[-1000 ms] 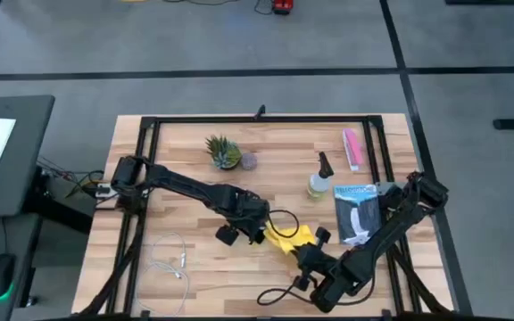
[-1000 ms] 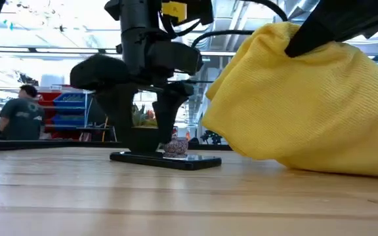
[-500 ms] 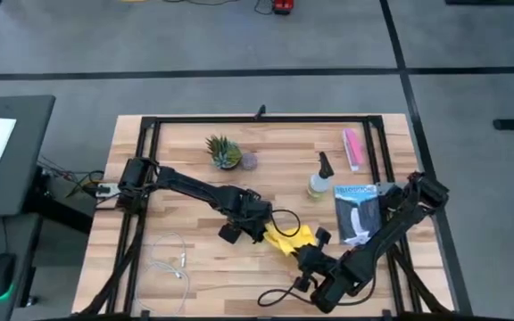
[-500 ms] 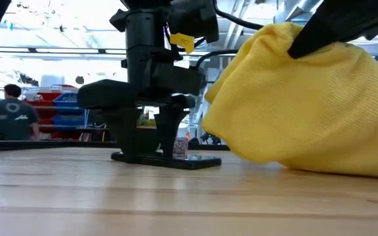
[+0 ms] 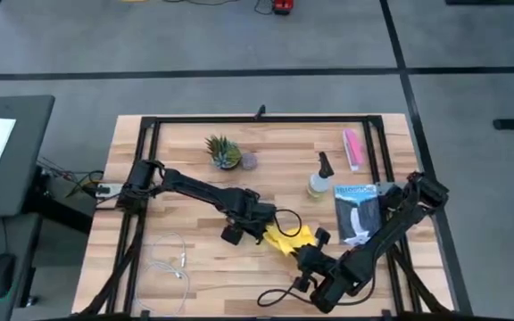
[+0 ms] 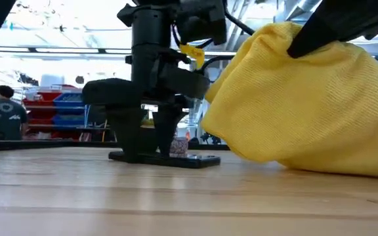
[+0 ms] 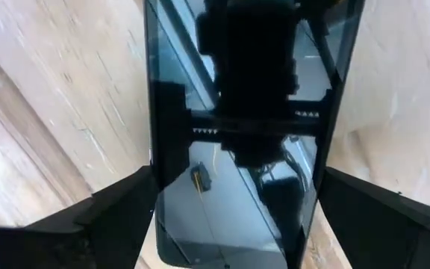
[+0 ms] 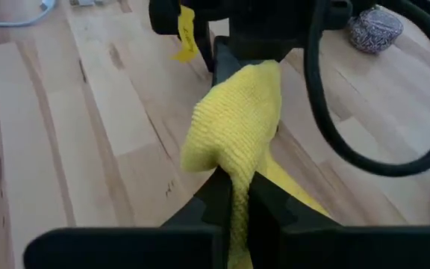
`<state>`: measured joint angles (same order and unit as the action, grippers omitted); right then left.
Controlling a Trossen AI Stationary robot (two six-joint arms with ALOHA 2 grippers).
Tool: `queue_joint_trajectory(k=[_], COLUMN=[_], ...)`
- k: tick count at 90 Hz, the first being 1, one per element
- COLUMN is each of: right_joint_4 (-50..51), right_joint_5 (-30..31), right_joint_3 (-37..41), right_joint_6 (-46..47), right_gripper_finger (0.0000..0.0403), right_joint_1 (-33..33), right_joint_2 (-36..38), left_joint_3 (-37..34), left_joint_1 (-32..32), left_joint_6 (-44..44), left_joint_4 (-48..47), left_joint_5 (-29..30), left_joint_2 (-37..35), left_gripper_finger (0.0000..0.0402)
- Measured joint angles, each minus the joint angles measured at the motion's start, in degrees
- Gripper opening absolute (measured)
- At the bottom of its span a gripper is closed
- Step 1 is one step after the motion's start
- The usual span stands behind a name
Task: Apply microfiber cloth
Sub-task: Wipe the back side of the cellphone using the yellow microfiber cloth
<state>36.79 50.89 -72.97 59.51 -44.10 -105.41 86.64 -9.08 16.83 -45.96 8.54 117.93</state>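
At centre frame, the right gripper, pinching the bright yellow soft microfiber cloth, needed light, flat strokes across the black glass smartphone, which the left gripper straddled with fingers spread, gripping both side edges.

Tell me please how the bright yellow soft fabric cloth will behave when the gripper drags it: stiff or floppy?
Probably floppy: the bright yellow soft fabric cloth bunches and droops where the right gripper pinches it. It likely weighs little, since a pinch alone lifts its fold. Dragged over the flat black glossy smartphone between the left gripper's fingers, it should drape and slide rather than push it.
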Motion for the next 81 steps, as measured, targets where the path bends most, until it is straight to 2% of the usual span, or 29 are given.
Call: queue_joint_trajectory(k=[23,49,81], right_joint_4=[-0.01,0.01,-0.01], right_joint_5=[0.00,0.00,0.00], right_joint_3=[0.00,0.00,0.00], right_joint_6=[0.00,0.00,0.00], right_gripper_finger=[0.0013,0.0013,0.0013], right_joint_1=[0.00,0.00,0.00], right_joint_2=[0.00,0.00,0.00], left_joint_3=[2.09,-0.65,-1.69], left_joint_1=[0.10,2.81,4.69], left_joint_6=[-0.43,-1.67,1.97], left_joint_4=[-2.99,-1.02,3.85], left_joint_5=[0.59,0.46,-0.79], left_joint_2=[-0.22,-0.53,-0.57], left_gripper_finger=[0.0337,0.0341,0.0355])
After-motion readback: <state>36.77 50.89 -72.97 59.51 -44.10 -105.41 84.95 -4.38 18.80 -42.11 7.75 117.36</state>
